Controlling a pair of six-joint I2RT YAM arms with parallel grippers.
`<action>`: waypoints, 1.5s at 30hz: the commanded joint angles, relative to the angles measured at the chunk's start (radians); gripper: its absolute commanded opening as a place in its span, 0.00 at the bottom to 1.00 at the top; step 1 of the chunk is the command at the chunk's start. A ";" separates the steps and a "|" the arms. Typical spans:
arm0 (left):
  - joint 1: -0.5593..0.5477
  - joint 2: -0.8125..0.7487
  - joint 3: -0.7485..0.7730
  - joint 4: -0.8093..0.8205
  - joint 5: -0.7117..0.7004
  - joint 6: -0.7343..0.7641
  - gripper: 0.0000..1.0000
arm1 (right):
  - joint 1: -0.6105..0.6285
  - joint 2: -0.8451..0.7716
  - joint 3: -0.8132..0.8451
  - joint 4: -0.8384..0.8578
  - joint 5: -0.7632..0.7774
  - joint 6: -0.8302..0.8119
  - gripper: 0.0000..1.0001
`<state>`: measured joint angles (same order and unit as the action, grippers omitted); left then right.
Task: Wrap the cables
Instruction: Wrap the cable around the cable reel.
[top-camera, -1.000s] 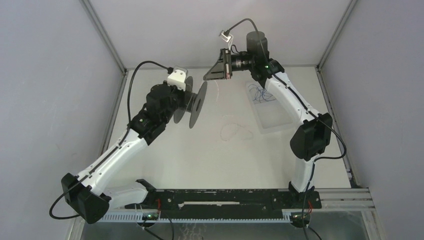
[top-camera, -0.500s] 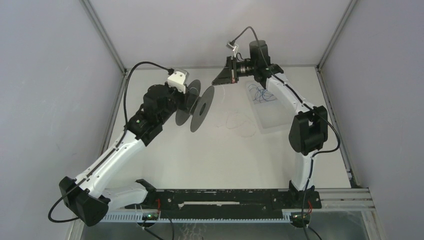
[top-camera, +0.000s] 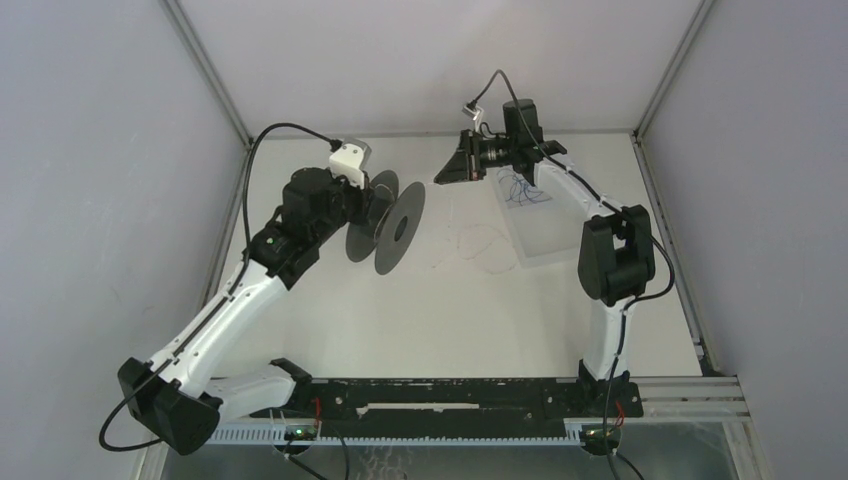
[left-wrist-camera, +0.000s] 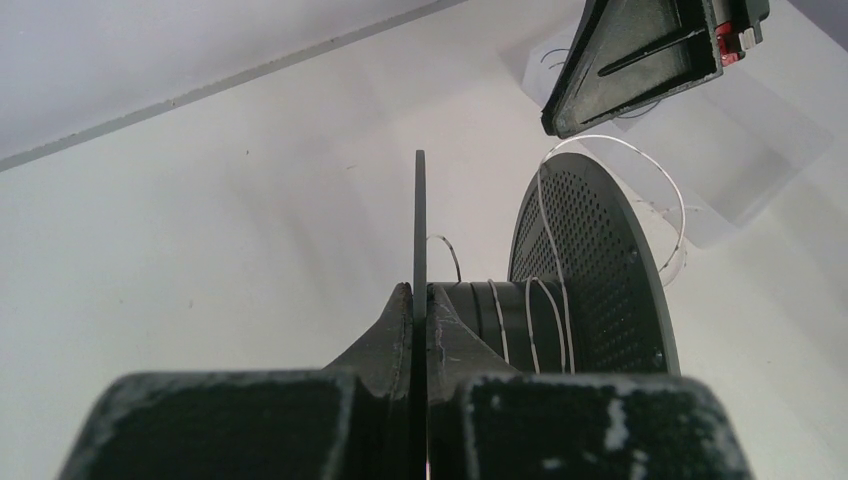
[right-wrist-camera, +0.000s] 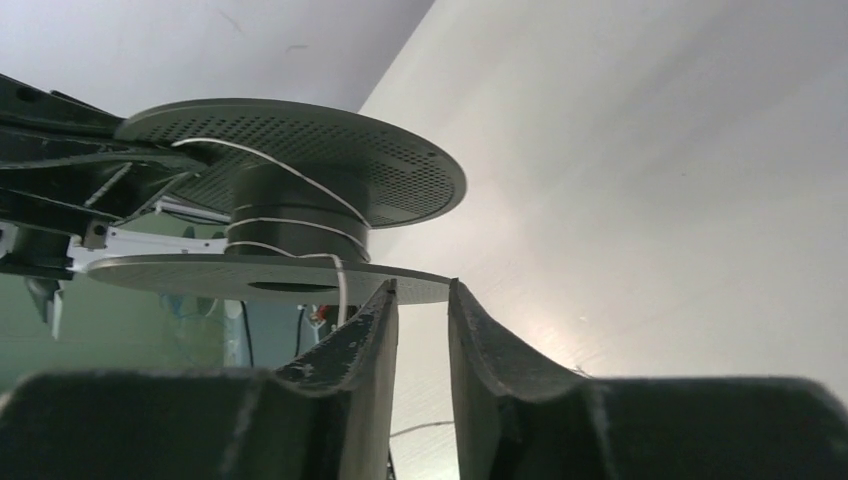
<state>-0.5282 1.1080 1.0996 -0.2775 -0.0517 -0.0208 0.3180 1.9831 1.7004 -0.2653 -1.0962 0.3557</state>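
Left wrist: my left gripper (left-wrist-camera: 420, 302) pinches the spool (left-wrist-camera: 592, 262), my right gripper (right-wrist-camera: 420, 300) is spread. The cables (left-wrist-camera: 498, 322) are only a little wrapped.

no readable text, no labels, no numbers

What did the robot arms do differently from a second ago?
The right gripper opened its jaws, apparently letting the cable go, and drew back rightward. The cable's loose loops shifted slightly. The left gripper stays shut on the spool; the tray hasn't moved.
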 joint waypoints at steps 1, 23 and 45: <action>0.019 -0.053 0.098 0.066 0.032 -0.034 0.00 | -0.019 -0.005 0.010 -0.017 0.020 -0.090 0.35; 0.140 -0.043 0.178 -0.003 -0.008 -0.157 0.00 | -0.074 -0.313 -0.321 -0.007 0.044 -0.410 0.69; 0.174 -0.041 0.217 -0.040 0.052 -0.244 0.00 | 0.145 -0.098 -0.219 0.100 0.284 -0.462 0.72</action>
<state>-0.3599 1.0924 1.2327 -0.3885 -0.0277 -0.2268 0.4591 1.8736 1.4235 -0.2081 -0.8455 -0.0738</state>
